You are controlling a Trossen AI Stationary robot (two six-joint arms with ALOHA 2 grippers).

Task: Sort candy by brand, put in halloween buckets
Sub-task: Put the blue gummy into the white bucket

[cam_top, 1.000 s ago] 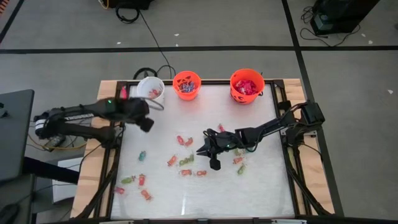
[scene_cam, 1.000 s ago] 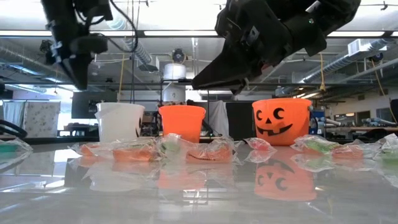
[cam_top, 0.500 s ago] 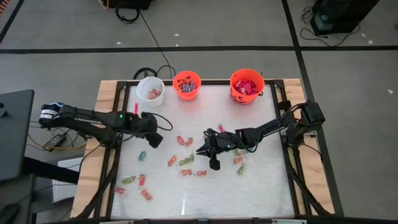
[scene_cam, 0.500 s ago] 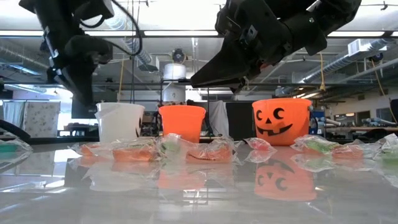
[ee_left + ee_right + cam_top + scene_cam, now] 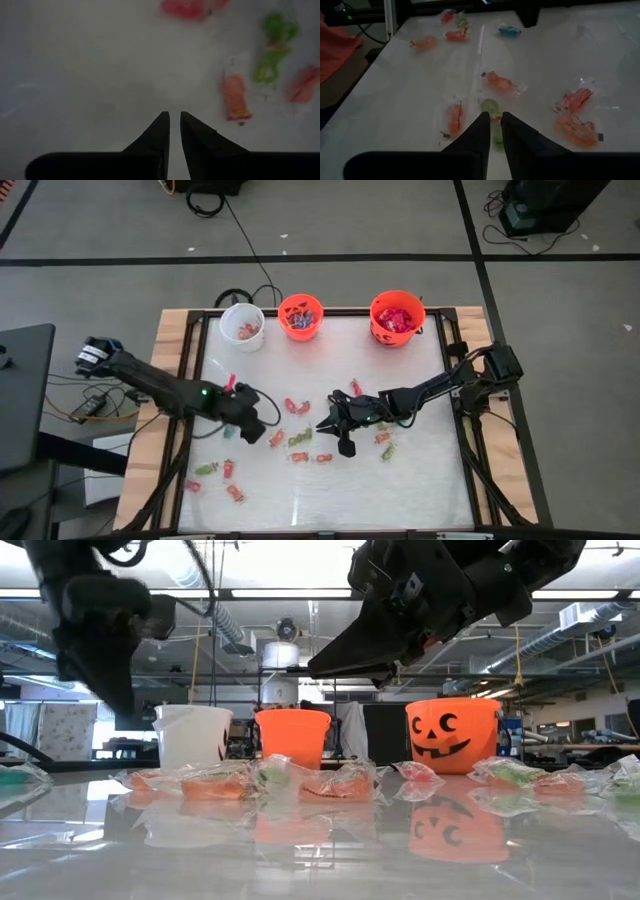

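The left claw (image 5: 262, 423), nearly pressed together and empty, hovers over the tabletop (image 5: 400, 480). The right claw (image 5: 322, 423), likewise narrowed and empty, hangs above scattered candy (image 5: 296, 408).

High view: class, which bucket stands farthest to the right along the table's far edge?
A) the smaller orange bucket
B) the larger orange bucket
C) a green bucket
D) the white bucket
B: the larger orange bucket sits right of the smaller orange bucket, with the white bucket at the left end of the row.
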